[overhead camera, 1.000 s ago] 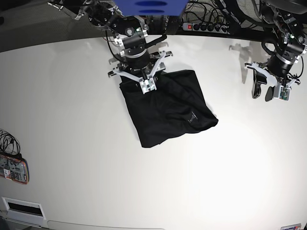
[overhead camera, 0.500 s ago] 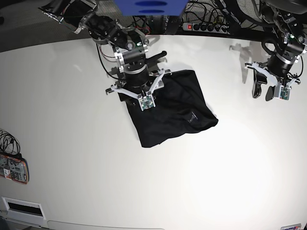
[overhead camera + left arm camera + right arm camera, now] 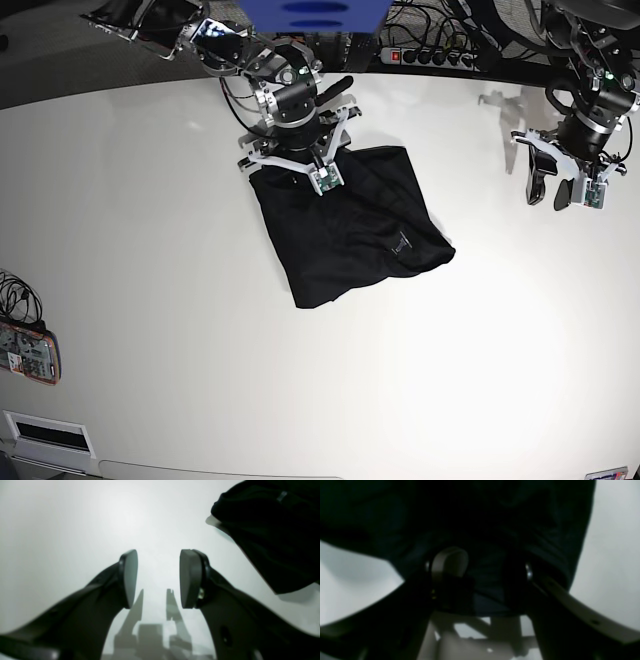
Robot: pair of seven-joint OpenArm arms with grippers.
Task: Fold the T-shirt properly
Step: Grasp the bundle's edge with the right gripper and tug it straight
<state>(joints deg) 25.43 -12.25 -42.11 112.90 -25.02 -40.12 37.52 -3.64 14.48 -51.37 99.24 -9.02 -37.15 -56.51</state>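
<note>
Shirt (image 3: 345,225): lies on the table (image 3: 200,330) toward the far side, already folded into a rough, skewed block; a small pale label shows near its right corner.
Right gripper (image 3: 300,160): sits over the shirt's far-left edge; in the wrist view the jaws stand apart with dark cloth lying across the gap, but I cannot tell whether they pinch it or merely press on it.
Left gripper (image 3: 158,578): hangs over bare table well to the side of the shirt, jaws parted and empty.
Risk, drag: if the right gripper moves sideways while it bears on the cloth, the whole block may slide and skew further, since nothing pins the other end.
Risk, layers: a grab at this edge may catch only the top layer, so a lift would peel the fold open.
Risk, bunching: the near-right corner already looks lumpy; another fold over it would lock the wrinkle in.
Risk, one arm: with the left gripper this far off, a wide edge would sag in the middle.
</note>
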